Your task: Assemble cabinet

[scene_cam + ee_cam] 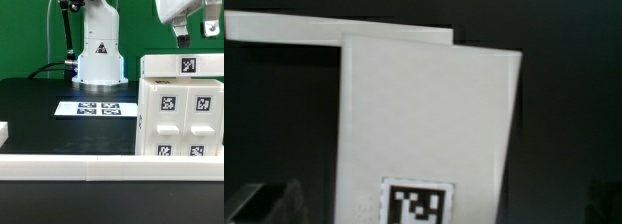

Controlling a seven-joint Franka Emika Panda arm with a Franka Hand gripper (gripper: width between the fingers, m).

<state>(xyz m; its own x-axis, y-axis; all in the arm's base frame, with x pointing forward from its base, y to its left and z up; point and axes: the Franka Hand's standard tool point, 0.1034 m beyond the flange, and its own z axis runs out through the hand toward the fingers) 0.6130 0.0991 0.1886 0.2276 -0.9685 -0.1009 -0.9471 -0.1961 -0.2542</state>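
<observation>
The cabinet (180,115) is a large white box standing at the exterior view's right. Several tagged panels sit on its near face, and a tagged top piece (186,66) lies across it. My gripper (182,38) hangs just above that top piece without touching it. In the wrist view a long white panel (423,110) with a square tag (420,203) fills the middle. A dim finger (263,203) shows off to one side of the panel, so the gripper (420,218) is open and holds nothing.
The marker board (98,107) lies flat on the black table in front of the white robot base (100,50). A white rail (70,161) runs along the table's near edge. A small white piece (3,130) sits at the exterior view's far left.
</observation>
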